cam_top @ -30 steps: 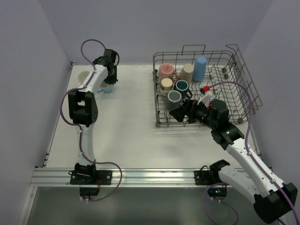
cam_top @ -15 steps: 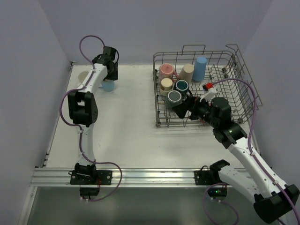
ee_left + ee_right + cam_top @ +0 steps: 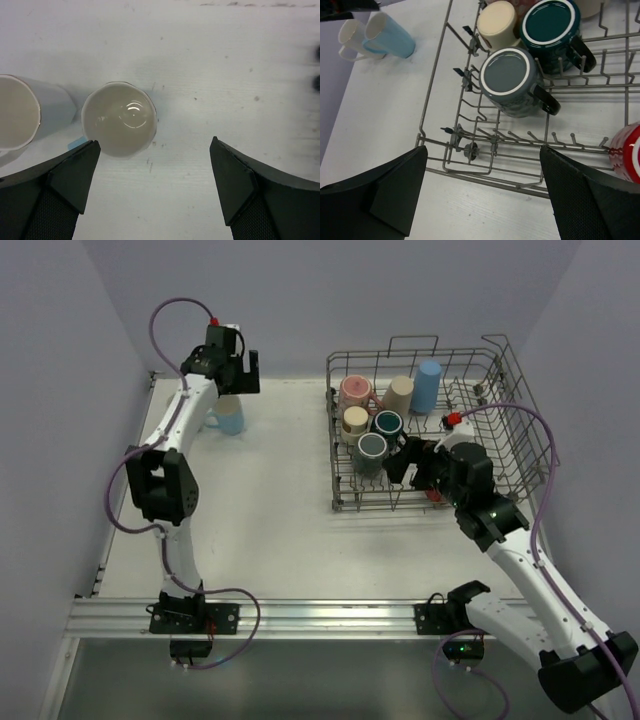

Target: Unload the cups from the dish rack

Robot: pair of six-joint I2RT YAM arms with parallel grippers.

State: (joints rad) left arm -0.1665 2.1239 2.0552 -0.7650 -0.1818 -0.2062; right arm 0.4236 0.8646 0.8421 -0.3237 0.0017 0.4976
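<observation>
The dish rack (image 3: 515, 430) stands at the right of the table and holds several cups: a speckled pink one (image 3: 355, 392), beige ones (image 3: 400, 392), a tall blue tumbler (image 3: 428, 385) and two dark teal mugs (image 3: 388, 423). My right gripper (image 3: 405, 462) hovers open over the rack's near left corner (image 3: 436, 67), just short of the grey-teal mug (image 3: 510, 80). A red cup (image 3: 627, 152) shows at the right edge. My left gripper (image 3: 232, 360) is open and raised above the light blue cup (image 3: 120, 119), which stands upright on the table beside a white cup (image 3: 17, 117).
The cell's walls close in on the left, back and right. The left arm reaches along the table's left side to the far corner. An aluminium rail (image 3: 320, 615) runs along the near edge.
My left gripper opened, let go of the light blue cup and lifted away from it. My right gripper moved farther over the rack toward the back right.
</observation>
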